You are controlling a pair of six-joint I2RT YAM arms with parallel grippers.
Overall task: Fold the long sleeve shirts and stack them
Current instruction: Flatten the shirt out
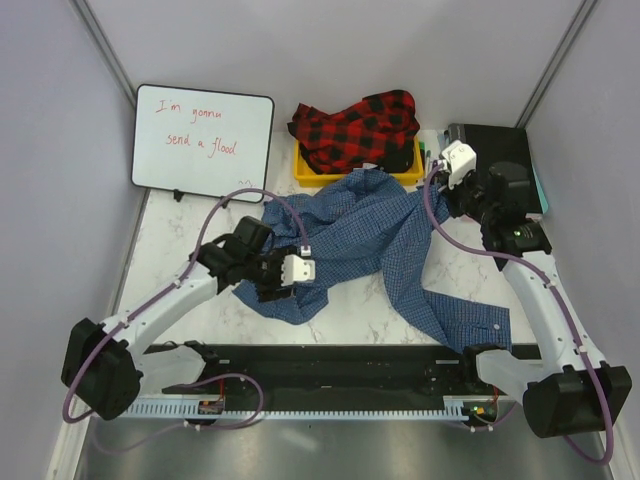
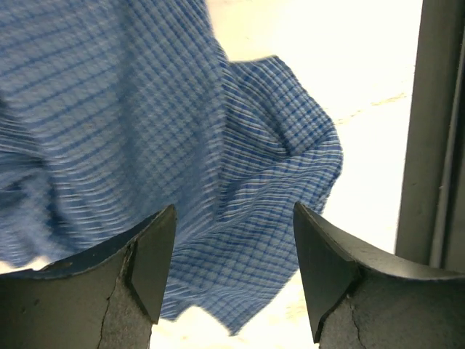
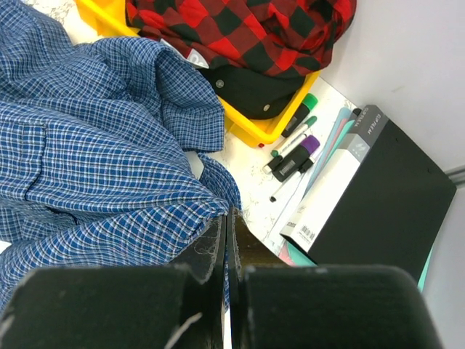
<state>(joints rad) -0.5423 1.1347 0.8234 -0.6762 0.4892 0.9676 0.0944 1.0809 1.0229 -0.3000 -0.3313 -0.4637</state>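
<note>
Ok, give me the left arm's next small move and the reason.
Probably move the left gripper onto a nearby edge of the blue shirt and close. Its jaws stand open over bunched cloth, gripping nothing, while the right gripper is shut on the shirt's other side; spreading needs both ends held.

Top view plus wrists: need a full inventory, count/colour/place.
blue shirt: 1, blue fine check, crumpled mid-table
plaid shirt: 1, red and black, bunched in the yellow bin
yellow bin: 1, yellow, rear centre
whiteboard: 1, white with red writing, rear left
markers: several, green and purple caps among them, between bin and box
box: 1, black, rear right
table: 1, white marble
left end effector: 1, open, over the blue shirt
right end effector: 1, shut on the blue shirt's edge, near the box
</note>
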